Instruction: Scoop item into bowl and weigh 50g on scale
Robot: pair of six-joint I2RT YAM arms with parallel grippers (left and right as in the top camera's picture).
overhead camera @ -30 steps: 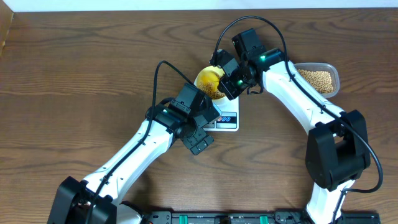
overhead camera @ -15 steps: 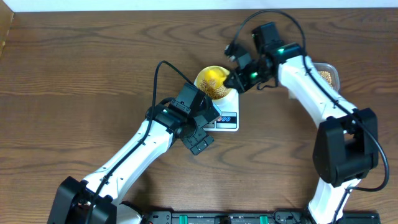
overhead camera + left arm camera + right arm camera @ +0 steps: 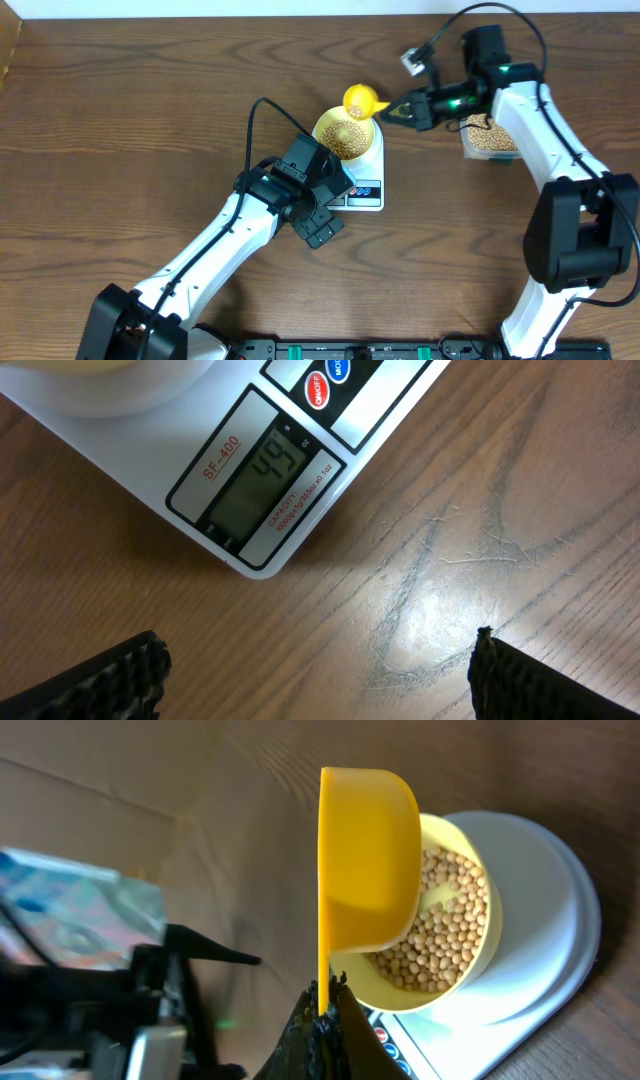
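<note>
Pinching the yellow long-handled plastic scoop with the right gripper, tipped on edge over the small pale yellow-green bowl, upper centre. Round beige beans heaped inside, atop the white rectangular digital scale. Left gripper spread, hovering low, likely framing the display: 49.

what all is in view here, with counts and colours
table: one, brown wood, under everything
scale: one, white, mid-table, display reads 49
bowl: one, pale yellow-green, on the scale
soybeans: many, beige, in the bowl and in the tub
tub: one, clear plastic, right of the scale
scoop: one, yellow, over the bowl's rim
left gripper: one, black, open, before the scale's display
right gripper: one, black, shut on the scoop's handle
</note>
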